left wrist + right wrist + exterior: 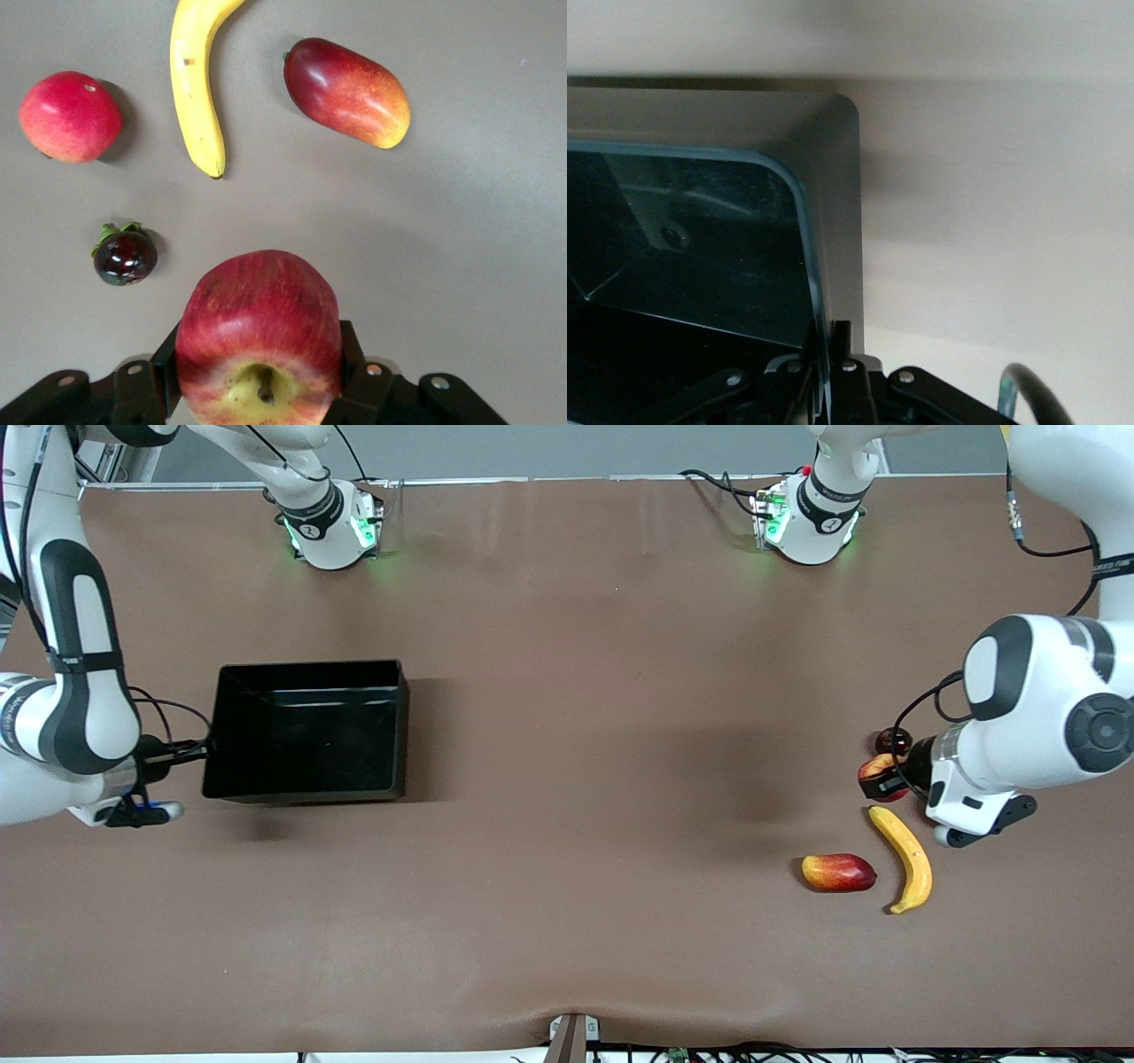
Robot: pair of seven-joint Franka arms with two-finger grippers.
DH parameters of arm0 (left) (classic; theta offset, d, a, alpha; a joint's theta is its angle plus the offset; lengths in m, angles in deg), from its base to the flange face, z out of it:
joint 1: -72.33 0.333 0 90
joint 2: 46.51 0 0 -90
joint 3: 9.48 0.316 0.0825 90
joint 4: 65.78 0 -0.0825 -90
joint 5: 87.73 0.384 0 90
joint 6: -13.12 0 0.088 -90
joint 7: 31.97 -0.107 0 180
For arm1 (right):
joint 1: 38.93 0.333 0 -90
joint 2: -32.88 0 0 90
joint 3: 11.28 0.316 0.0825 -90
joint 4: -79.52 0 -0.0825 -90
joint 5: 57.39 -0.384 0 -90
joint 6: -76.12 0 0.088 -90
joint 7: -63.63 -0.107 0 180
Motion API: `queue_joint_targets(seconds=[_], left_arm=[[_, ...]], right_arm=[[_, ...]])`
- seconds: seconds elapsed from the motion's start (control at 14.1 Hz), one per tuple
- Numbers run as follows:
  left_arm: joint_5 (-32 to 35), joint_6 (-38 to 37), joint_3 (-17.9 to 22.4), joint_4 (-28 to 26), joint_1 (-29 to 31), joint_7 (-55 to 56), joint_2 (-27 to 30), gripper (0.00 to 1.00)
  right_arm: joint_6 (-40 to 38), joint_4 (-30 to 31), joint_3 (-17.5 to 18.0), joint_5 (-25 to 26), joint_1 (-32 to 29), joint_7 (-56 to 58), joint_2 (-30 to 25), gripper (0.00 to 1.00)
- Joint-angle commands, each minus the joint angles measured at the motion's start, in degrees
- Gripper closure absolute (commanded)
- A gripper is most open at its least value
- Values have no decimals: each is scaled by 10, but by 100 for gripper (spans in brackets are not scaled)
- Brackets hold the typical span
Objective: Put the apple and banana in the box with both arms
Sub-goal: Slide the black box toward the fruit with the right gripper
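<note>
My left gripper [893, 779] is shut on the red, yellow-streaked apple [875, 769] and holds it above the table at the left arm's end. In the left wrist view the apple [259, 328] sits between the black fingers [353, 350], stem dimple toward the camera. The yellow banana [905, 857] lies on the table beside it, and it also shows in the left wrist view [195, 88]. The black box [390, 731] stands toward the right arm's end. My right gripper [197, 751] is shut on the box's end wall [819, 266], whose rim runs between its fingers [843, 341].
A red-and-yellow mango [838, 872] lies beside the banana, on the side toward the box. A small dark fruit with green leaves [891, 740] sits close by the apple. A larger pinkish-red round fruit [69, 116] shows whole only in the left wrist view.
</note>
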Motion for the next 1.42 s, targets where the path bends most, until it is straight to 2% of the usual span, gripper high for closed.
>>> queue_joint_targets(seconds=[0.0, 0.14, 0.43, 0.64, 0.78, 0.92, 1.07, 1.35], left_arm=[[-18, -28, -3, 26, 1, 12, 9, 100], [-20, -30, -3, 45, 6, 12, 10, 100], [-21, -30, -3, 70, 0, 46, 9, 100], [-20, -29, -8, 73, -7, 63, 8, 100], [-20, -29, -9, 73, -11, 70, 6, 100], [-19, -28, -10, 72, -14, 79, 5, 100], [-19, -29, -13, 72, -11, 78, 11, 100], [-20, -29, -24, 75, -9, 81, 24, 100]], right_arm=[[-32, -14, 2, -45, 41, -23, -11, 100], [-35, -19, 3, -74, 75, -75, -11, 100], [-18, -37, 1, -136, 181, -216, -9, 100], [50, -37, 1, -195, 235, -259, 0, 100], [90, -38, 1, -217, 273, -300, 22, 100], [137, -64, 1, -231, 309, -328, 53, 100], [143, -101, 1, -231, 334, -359, 80, 100], [192, -124, 1, -233, 375, -383, 111, 100]])
